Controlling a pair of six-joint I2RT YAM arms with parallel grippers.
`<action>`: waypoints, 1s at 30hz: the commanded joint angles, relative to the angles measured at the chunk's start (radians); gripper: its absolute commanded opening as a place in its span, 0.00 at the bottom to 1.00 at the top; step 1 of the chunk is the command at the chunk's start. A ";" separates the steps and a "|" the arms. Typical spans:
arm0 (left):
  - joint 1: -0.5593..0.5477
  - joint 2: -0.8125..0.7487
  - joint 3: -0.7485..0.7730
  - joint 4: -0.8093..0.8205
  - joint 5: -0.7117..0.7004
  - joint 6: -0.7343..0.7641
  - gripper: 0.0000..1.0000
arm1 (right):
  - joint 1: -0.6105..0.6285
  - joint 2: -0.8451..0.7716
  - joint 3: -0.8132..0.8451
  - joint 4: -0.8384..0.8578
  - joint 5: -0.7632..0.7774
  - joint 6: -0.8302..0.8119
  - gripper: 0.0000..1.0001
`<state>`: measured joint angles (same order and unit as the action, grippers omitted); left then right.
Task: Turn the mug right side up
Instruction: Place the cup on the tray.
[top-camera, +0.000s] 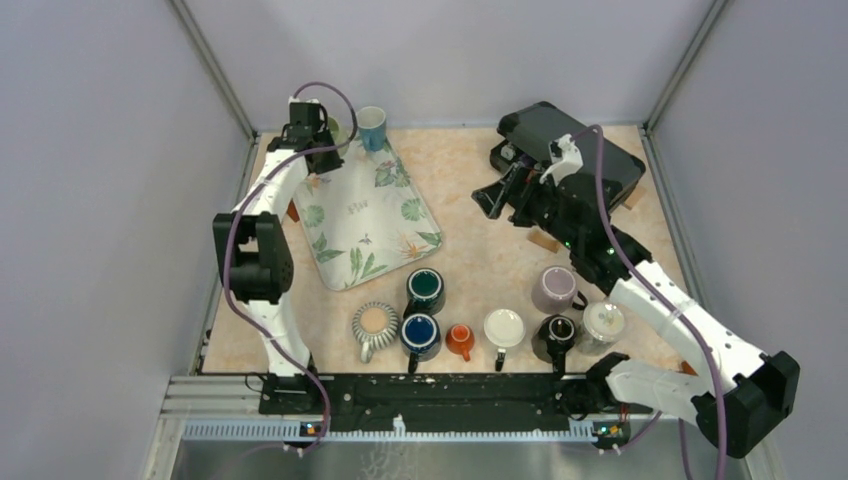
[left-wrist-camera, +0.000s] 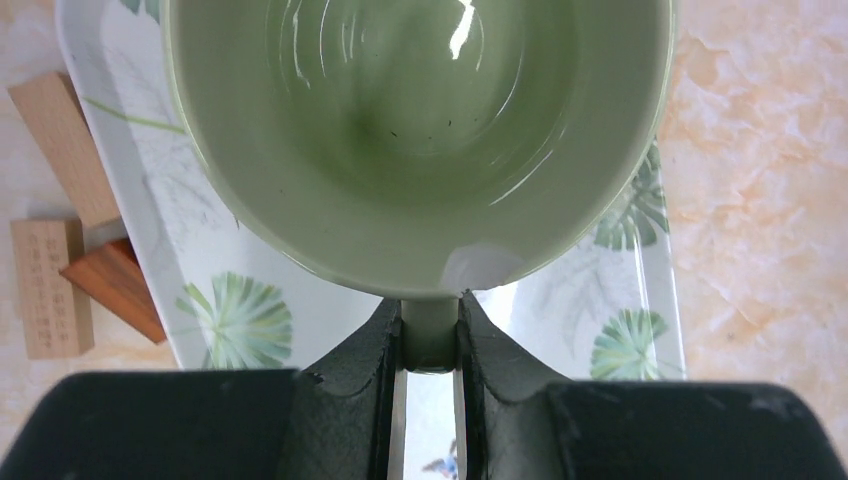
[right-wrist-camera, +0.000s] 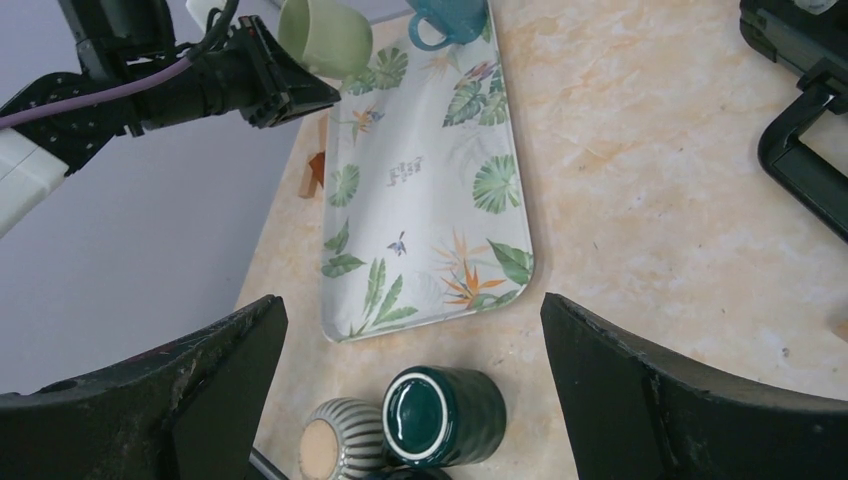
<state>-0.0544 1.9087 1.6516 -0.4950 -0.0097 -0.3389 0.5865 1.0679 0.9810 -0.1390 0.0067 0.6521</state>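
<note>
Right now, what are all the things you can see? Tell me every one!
tray: one, white with green leaves, left side of table.
light green mug: one, held by its handle above the tray's far end.
teal mug: one, at the tray's far end.
other mugs: eight, near edge: striped mug, dark green mug, blue mug, orange mug, cream mug, black mug, lilac mug, whitish mug.
wooden blocks: three left of tray, two pale, one reddish; three more around the right arm.
black box: one, far right corner.
left tool: shut on the light green mug's handle.
right tool: open, between tray and black box.
</note>
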 joint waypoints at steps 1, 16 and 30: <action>0.007 0.070 0.182 0.028 -0.006 0.056 0.00 | 0.007 -0.057 0.004 -0.022 0.031 -0.024 0.99; 0.007 0.338 0.480 -0.083 -0.014 0.078 0.00 | 0.007 -0.144 0.007 -0.089 0.049 -0.031 0.99; 0.007 0.390 0.507 -0.069 -0.021 0.075 0.05 | 0.006 -0.145 -0.008 -0.077 0.031 -0.022 0.99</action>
<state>-0.0475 2.3051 2.0796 -0.6586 -0.0204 -0.2775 0.5869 0.9379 0.9798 -0.2317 0.0433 0.6365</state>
